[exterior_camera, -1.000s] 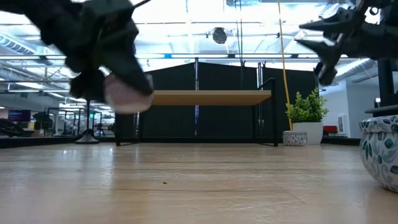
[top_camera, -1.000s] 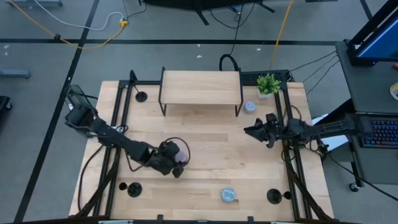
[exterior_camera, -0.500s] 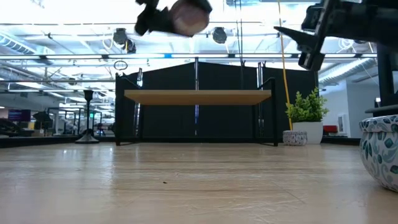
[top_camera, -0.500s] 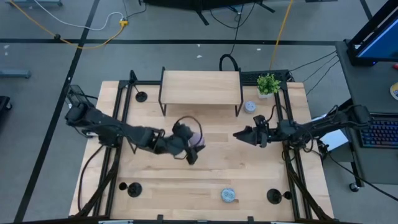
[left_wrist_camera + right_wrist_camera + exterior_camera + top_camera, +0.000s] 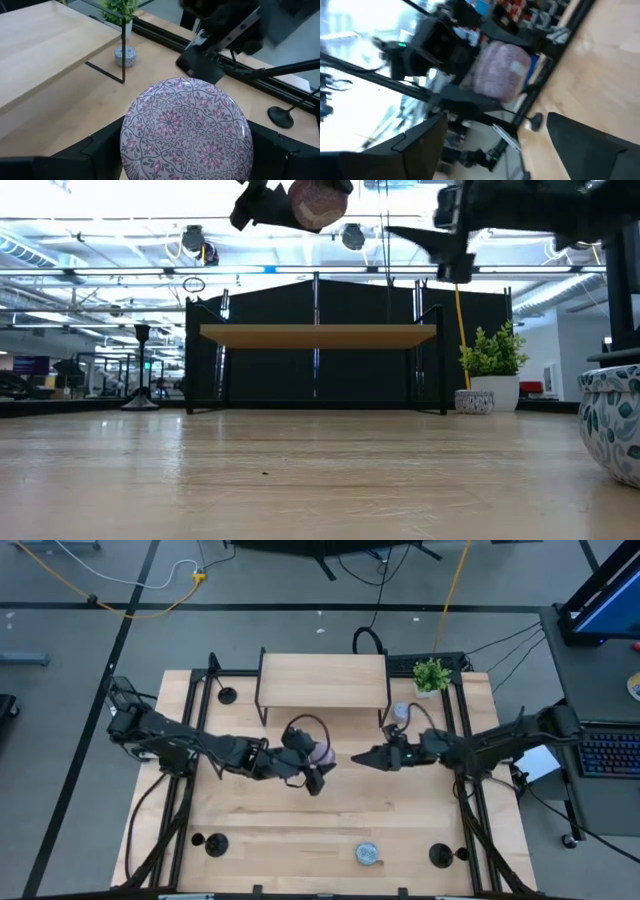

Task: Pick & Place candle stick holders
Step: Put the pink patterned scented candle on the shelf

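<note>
Two arms meeting above the middle of the desk (image 5: 330,820), just in front of the raised wooden shelf (image 5: 322,680). The left jaws (image 5: 312,762) are clamped on a round tin (image 5: 186,131) with a pink floral pattern, carried in the air; the same tin shows high in the low view (image 5: 318,202). The right jaws (image 5: 368,756) stand apart, pointed at the tin from just beside it. The candle stick holders lie well away from both jaws, near the desk corners: (image 5: 227,695), (image 5: 214,844), (image 5: 440,856). None is held. Judged risk: with the right jaws closing on a tin gripped by its sides, a misjudged approach could knock it loose, and it would drop to the desk.
</note>
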Tool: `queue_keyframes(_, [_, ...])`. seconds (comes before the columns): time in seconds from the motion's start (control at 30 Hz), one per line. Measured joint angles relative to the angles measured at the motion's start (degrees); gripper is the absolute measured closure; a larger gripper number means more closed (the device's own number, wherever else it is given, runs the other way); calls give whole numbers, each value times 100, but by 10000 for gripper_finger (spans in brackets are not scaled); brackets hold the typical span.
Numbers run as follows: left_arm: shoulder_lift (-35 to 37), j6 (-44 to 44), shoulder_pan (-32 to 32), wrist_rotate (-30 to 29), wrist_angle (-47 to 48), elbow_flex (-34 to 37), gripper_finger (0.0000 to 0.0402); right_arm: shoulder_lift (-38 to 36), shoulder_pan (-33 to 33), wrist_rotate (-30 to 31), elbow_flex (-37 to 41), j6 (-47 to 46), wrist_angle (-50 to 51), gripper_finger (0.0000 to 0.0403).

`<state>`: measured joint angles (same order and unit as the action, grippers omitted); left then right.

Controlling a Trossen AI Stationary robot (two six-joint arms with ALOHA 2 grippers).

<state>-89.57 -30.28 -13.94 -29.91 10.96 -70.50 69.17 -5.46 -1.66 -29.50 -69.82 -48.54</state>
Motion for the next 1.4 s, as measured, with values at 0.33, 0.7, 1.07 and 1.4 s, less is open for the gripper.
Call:
queue_keyframes(0.33, [-125, -1, -85, 15, 143, 2, 87, 1039, 291, -627, -964, -304, 184, 57])
queue_keyframes(0.7, [-121, -85, -82, -10, 285, 2, 87, 1809, 287, -796, -1609, -302, 217, 58])
queue_keyframes(1.07, [-121, -153, -140, -4, 353, 2, 87, 1892, 423, -893, -1693, -307, 339, 101])
queue_keyframes(1.4, [-121, -62, -170, -58, 393, 2, 87, 1892, 436, -846, -1687, -305, 445, 204])
